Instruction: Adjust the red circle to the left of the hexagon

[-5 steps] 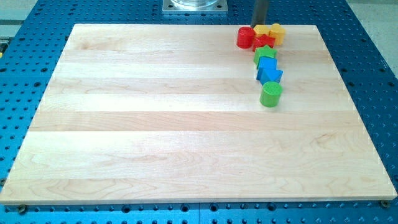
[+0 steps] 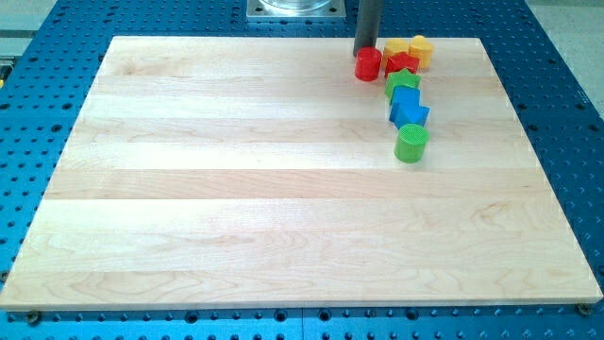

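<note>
The red circle (image 2: 368, 65) stands near the top edge of the wooden board (image 2: 236, 179), at the view's upper right. My tip (image 2: 364, 54) sits just above it, at its top-left side, touching or nearly so. The yellow hexagon (image 2: 421, 50) lies further right at the board's top edge. A yellow block (image 2: 396, 47) and a red block (image 2: 402, 64) lie close to the hexagon.
Below the red block run a green star (image 2: 401, 82), a blue block (image 2: 406, 98), another blue block (image 2: 411, 115) and a green cylinder (image 2: 411, 144), in a column. A metal mount (image 2: 294, 8) sits at the view's top.
My tip moved left, from above the yellow hexagon to above the red circle. The red circle shifted slightly down.
</note>
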### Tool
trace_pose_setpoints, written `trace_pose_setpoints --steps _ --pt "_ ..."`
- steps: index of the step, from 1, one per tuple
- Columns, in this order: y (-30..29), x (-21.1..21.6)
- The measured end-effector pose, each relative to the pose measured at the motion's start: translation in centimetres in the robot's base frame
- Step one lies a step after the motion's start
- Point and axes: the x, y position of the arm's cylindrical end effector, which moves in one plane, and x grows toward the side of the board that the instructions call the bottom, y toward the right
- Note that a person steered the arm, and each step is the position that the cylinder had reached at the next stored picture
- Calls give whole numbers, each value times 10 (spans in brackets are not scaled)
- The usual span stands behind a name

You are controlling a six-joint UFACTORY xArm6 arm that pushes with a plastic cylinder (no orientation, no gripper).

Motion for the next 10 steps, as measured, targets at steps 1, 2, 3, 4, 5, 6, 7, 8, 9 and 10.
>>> trace_pose_setpoints --steps 1,2,3,4,5,6,7,8,9,10 --pt "-37 35" --pt "-30 85" --pt "-12 76" --pt "-11 74" --pt "-7 77" --pt "1 78" --pt "-2 65" --pt "-2 48" --pt "-2 42" --pt "4 64"
